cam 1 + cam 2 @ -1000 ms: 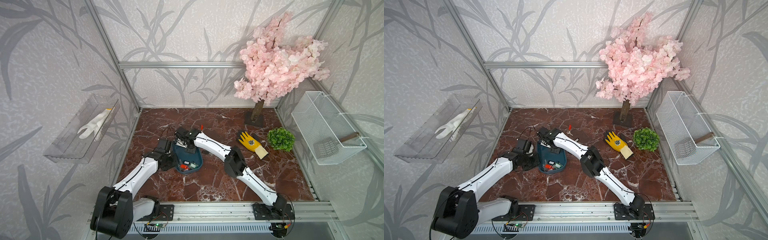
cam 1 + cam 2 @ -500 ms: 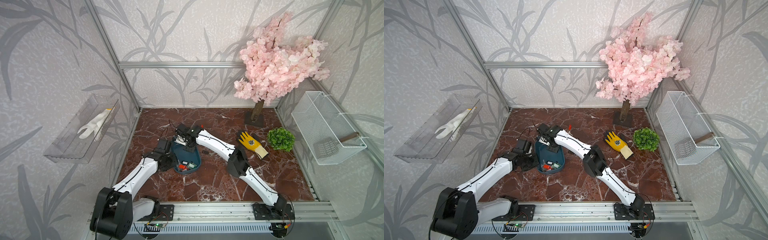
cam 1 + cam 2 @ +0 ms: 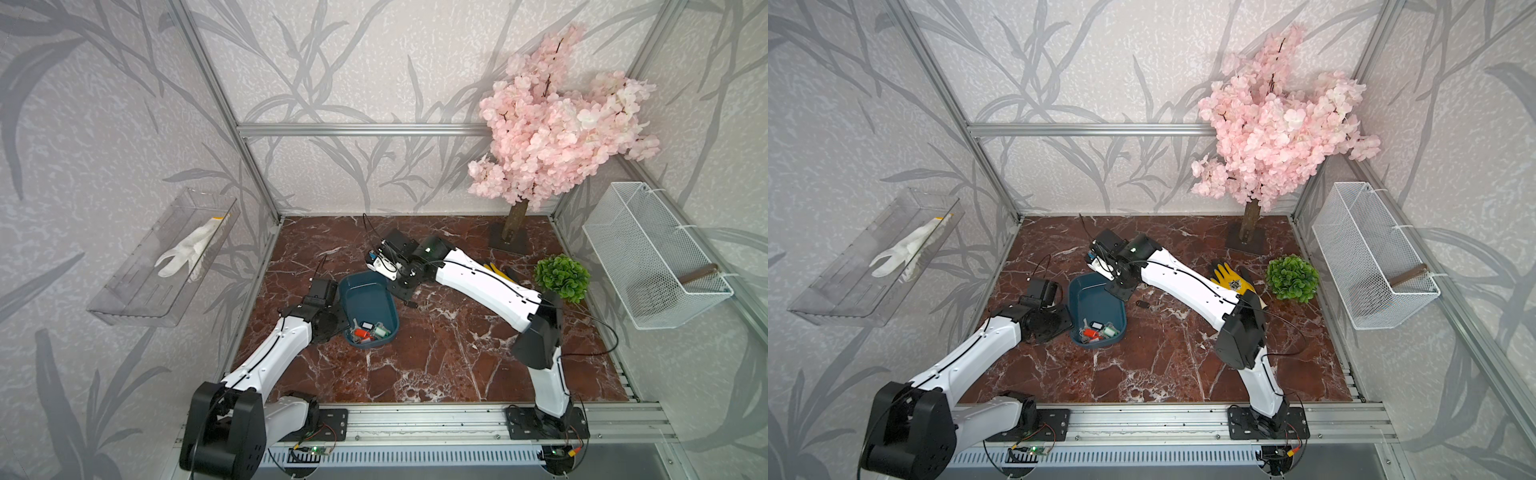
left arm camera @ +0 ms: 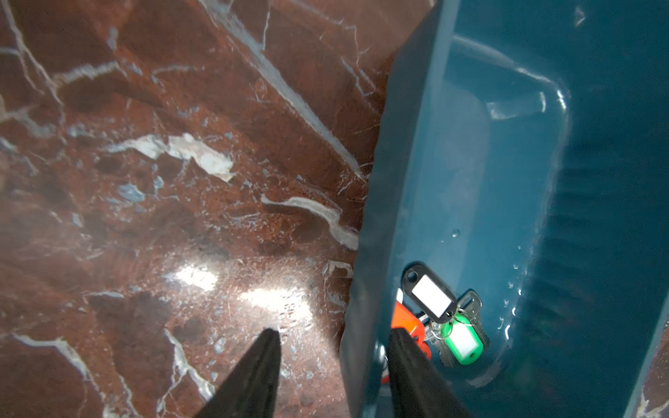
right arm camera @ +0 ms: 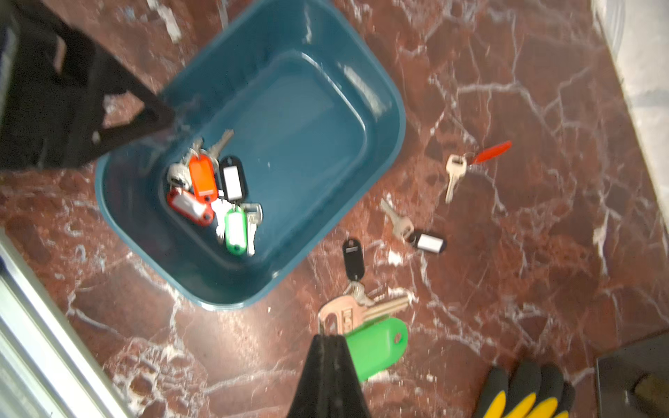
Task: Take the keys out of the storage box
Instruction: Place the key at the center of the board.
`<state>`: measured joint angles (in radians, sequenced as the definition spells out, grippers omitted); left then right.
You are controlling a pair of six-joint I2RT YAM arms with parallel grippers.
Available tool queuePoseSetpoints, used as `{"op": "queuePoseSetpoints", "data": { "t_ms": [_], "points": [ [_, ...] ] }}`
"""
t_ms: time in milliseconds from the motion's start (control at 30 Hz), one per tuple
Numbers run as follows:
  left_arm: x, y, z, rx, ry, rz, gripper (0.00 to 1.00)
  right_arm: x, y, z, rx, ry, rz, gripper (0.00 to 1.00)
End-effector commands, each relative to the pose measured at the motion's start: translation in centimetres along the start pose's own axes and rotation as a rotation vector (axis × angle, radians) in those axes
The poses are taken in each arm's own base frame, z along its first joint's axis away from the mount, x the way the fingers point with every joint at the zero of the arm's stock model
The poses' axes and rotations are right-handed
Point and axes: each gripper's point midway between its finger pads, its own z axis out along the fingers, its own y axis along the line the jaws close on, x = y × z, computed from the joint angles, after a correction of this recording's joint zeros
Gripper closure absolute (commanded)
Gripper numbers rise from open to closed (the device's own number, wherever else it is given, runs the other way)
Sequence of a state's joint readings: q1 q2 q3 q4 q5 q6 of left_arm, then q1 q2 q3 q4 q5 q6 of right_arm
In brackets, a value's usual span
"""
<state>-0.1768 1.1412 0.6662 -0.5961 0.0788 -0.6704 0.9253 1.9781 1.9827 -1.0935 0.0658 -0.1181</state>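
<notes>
In both top views the storage box (image 3: 365, 299) (image 3: 1094, 301) lies on the tabletop (image 3: 436, 353) between the two arms. The keys (image 3: 368, 332) are heaped in the end nearest the left jaws.

Left wrist view: the left jaws stand apart astride the box's wall. One finger (image 4: 259, 365) is over bare tabletop, and the other (image 4: 409, 365) is inside, at a red tag (image 4: 405, 318).

Right wrist view: the right jaws are pinched together on a green-tagged key (image 5: 374, 343), outside the box. Loose keys (image 5: 427, 241) lie on the tabletop beyond them.
</notes>
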Motion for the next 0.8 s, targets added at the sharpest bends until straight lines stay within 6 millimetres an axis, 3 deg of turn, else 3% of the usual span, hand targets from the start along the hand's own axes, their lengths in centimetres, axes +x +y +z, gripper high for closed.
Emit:
{"op": "queuePoseSetpoints", "data": {
  "t_ms": [0,100,267,533,767],
  "points": [
    [-2.3,-0.8,-1.7,0.036,-0.104,-0.010,0.39,2.6,0.4,-0.7,-0.017,0.001,0.089,1.00],
    [-3.5,-1.1,-2.6,0.064,-0.174,-0.017,0.32,5.8,1.5,0.0,-0.062,0.049,0.140,1.00],
    [-5.3,-1.5,-4.1,0.095,-0.265,-0.022,0.23,10.1,3.4,2.8,-0.127,0.128,0.254,1.00],
    [-5.0,-0.9,-3.9,0.056,-0.229,-0.034,0.22,13.0,6.0,7.9,-0.225,0.206,0.346,1.00],
    [-4.7,-0.7,-3.3,0.051,-0.196,-0.055,0.22,13.1,6.5,10.7,-0.240,0.213,0.357,1.00]
  ]
}}
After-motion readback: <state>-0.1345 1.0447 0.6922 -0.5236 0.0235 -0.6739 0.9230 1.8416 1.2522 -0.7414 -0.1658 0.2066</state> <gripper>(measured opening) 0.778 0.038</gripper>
